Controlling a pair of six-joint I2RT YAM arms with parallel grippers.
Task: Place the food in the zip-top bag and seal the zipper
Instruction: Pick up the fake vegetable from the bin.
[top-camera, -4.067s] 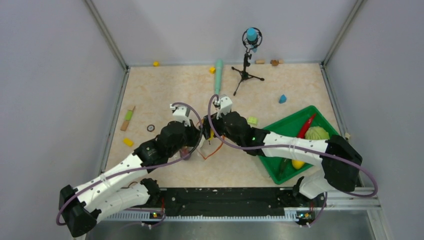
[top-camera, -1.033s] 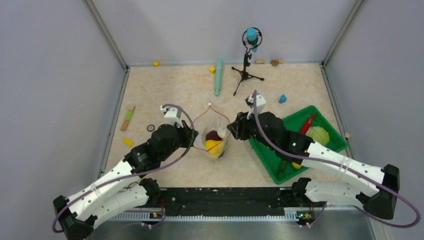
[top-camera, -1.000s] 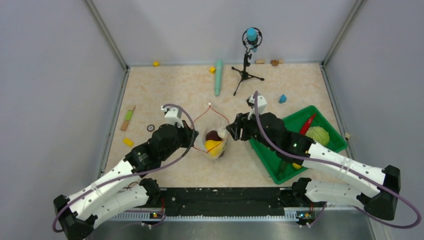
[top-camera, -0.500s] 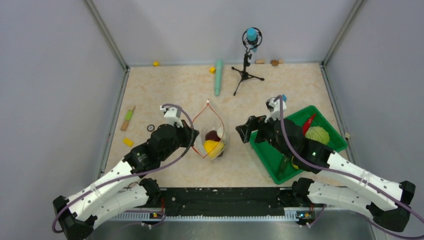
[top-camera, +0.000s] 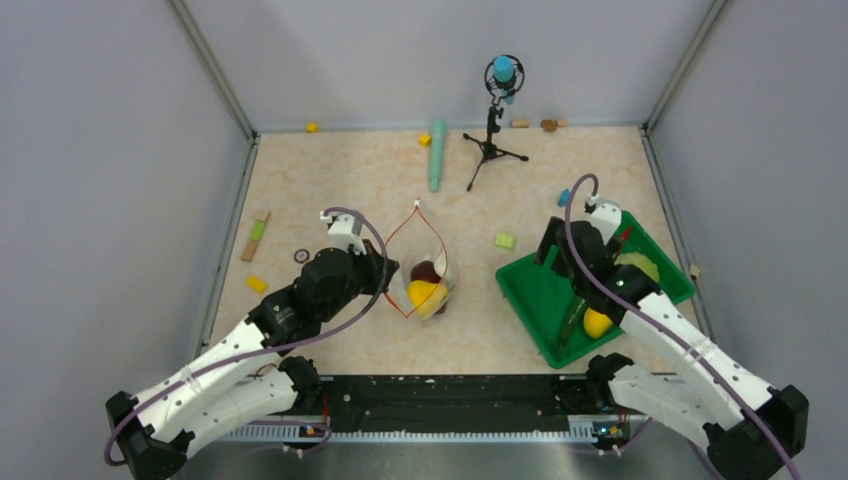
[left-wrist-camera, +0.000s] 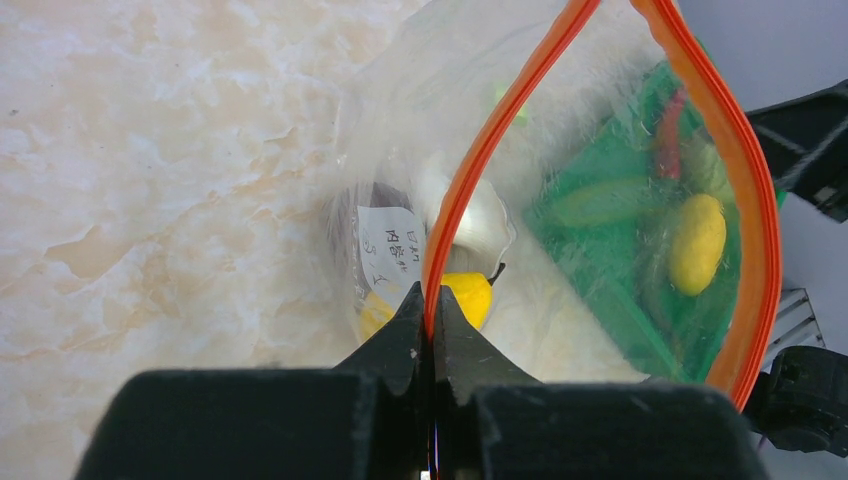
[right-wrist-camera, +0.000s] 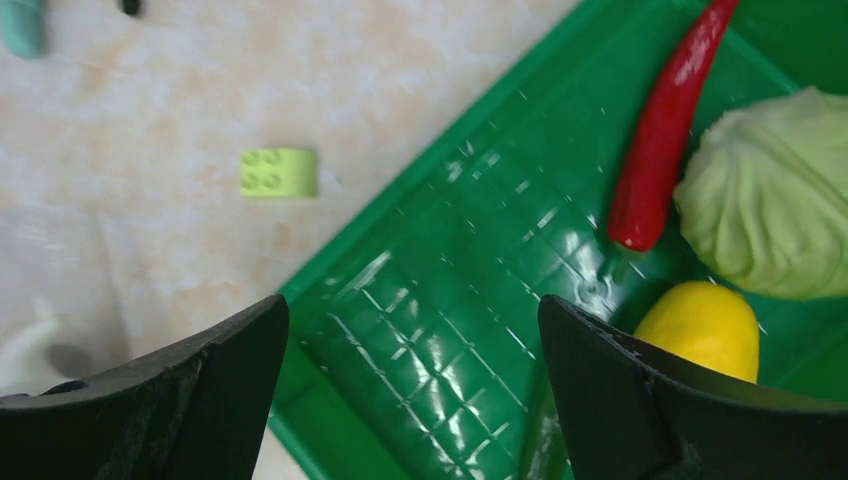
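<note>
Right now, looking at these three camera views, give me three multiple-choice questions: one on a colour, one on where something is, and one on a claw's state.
1. The zipper along the mouth of the zip-top bag is: A blue; B black; C orange-red.
2. The red chili lies: A in the bag; B in the green tray; C on the bare table.
3. The right claw is: A open and empty; B shut on the chili; C shut on the zipper.
Answers: C, the left wrist view shows an orange-red strip. B, the chili rests in the tray beside the green leafy ball. A, its fingers stand wide apart above the tray with nothing between them.
</note>
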